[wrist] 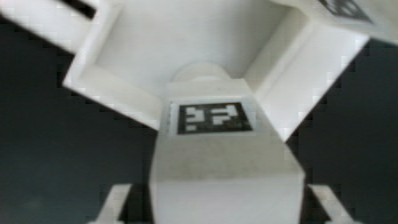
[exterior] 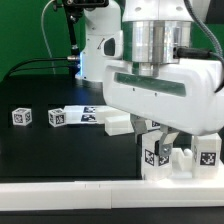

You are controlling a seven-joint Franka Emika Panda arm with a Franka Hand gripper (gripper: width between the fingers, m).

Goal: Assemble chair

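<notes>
The white chair pieces [exterior: 178, 160] stand joined at the front of the black table, toward the exterior view's right, with square tags facing the camera. My gripper [exterior: 160, 135] hangs directly over them, its fingers reaching down at their top. In the wrist view a white chair piece [wrist: 214, 150] with one tag runs between my fingertips [wrist: 121, 205]. My gripper [wrist: 224, 205] straddles it, with the jaws closed on it. Another loose white part [exterior: 118, 123] lies just behind.
A small tagged cube [exterior: 22, 117] sits at the exterior view's left. The marker board [exterior: 72, 115] lies beside it. A white rail [exterior: 60, 187] runs along the table's front edge. The robot base [exterior: 100, 45] stands behind.
</notes>
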